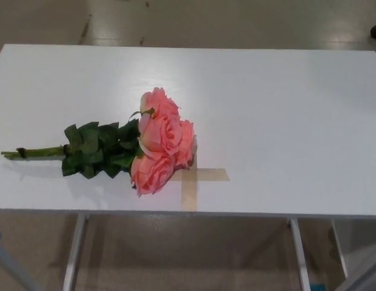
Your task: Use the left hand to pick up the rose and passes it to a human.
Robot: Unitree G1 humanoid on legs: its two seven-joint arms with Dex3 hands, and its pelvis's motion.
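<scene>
Rose point(156, 148): pink bunch laid flat on white table point(285, 109), blooms over a tape cross point(197, 177), stems point(33, 151) toward the robot's left. No robot hand seen, state unknown. Bare stems judged best gripped, blooms spared

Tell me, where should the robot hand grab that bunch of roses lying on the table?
Probably the bare green stems, coming from above on the robot's left. The rose bunch lies flat, stems pointing left, and they look thin and firm, while the pink blooms and leaves would crush.
</scene>
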